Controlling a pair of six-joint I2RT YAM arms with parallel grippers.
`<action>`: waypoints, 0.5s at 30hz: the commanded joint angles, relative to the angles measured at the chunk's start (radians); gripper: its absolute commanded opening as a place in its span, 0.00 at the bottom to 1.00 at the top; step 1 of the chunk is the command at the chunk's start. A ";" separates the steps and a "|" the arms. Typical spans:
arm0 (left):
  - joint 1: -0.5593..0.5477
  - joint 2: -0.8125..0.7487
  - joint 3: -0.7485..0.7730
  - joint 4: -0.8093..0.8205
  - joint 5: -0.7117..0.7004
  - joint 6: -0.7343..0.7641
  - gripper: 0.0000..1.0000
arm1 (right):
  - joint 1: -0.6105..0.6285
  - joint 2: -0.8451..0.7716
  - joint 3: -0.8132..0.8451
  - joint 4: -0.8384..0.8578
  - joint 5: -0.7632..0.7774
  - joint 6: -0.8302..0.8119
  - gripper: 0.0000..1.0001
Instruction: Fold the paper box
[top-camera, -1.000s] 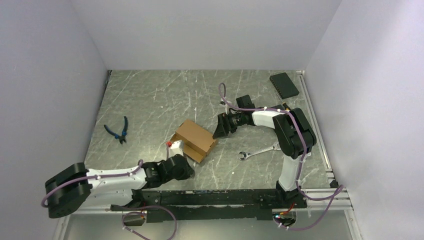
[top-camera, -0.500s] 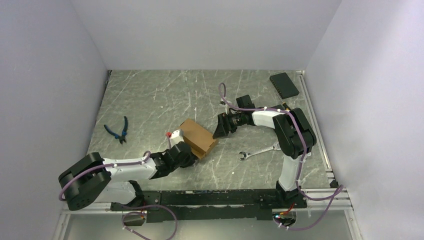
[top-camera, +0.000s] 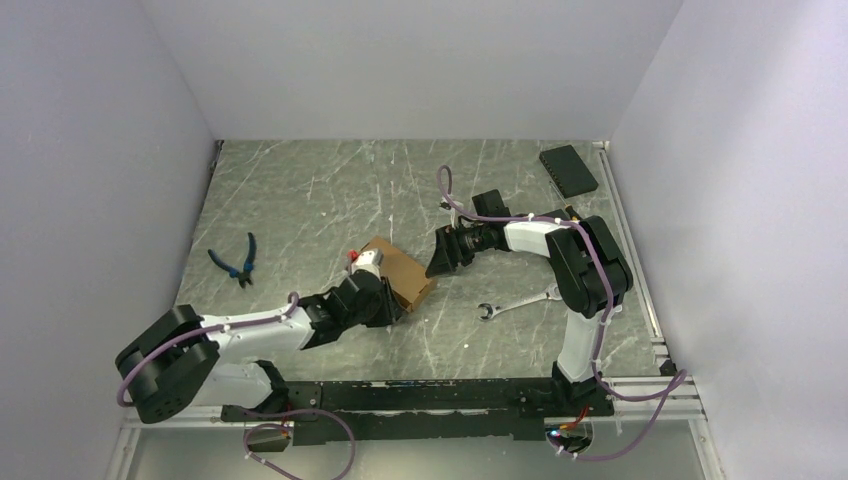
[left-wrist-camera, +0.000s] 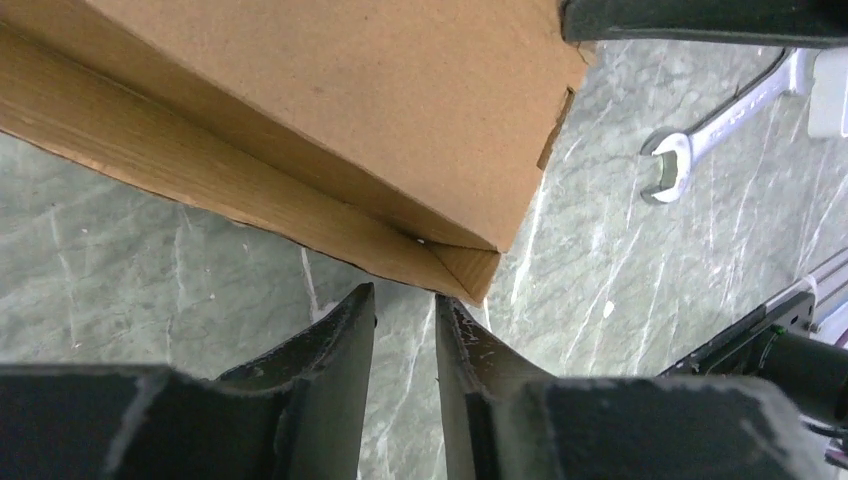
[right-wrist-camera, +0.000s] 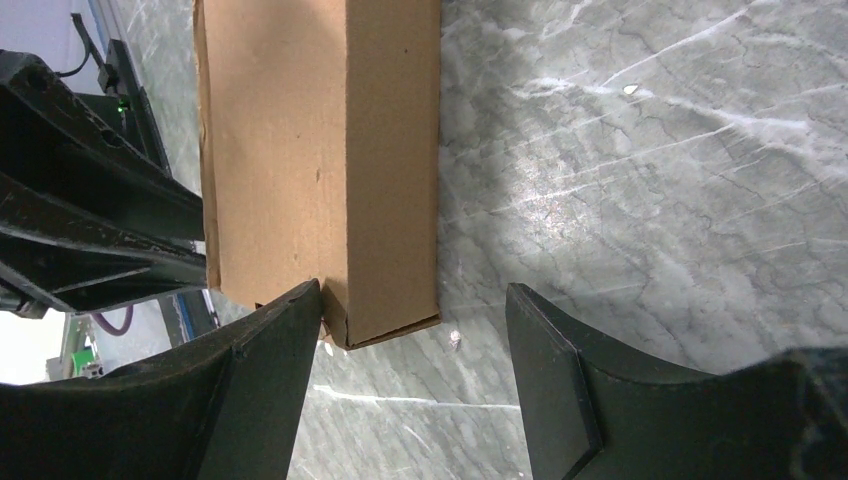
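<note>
The paper box (top-camera: 405, 268) is plain brown cardboard lying on the marble table between my two grippers. My left gripper (top-camera: 388, 303) sits at its near side and covers part of it. In the left wrist view the box (left-wrist-camera: 350, 100) fills the top, and its lower corner flap hangs just above my left gripper (left-wrist-camera: 405, 298), whose jaws stand a narrow gap apart with nothing between them. My right gripper (top-camera: 437, 268) is open at the box's right end. In the right wrist view the box's end (right-wrist-camera: 320, 150) sits by the right gripper (right-wrist-camera: 415, 290), touching the left finger (right-wrist-camera: 280, 330).
Blue-handled pliers (top-camera: 238, 260) lie at the left. A silver wrench (top-camera: 515, 303) lies right of the box and also shows in the left wrist view (left-wrist-camera: 690, 135). A black flat pad (top-camera: 568, 168) lies at the back right. White walls enclose the table.
My left arm has swung forward and right, bringing its gripper up against the box's near side and over its near flap. The right arm has not moved.
</note>
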 joint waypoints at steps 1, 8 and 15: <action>0.011 -0.075 0.091 -0.172 0.028 0.135 0.39 | 0.007 0.002 0.010 -0.015 0.059 -0.036 0.70; 0.012 -0.318 0.028 -0.371 -0.024 0.114 0.48 | 0.007 0.011 0.012 -0.017 0.056 -0.036 0.70; 0.068 -0.534 -0.087 -0.505 -0.206 -0.122 0.35 | 0.007 0.014 0.011 -0.017 0.057 -0.036 0.70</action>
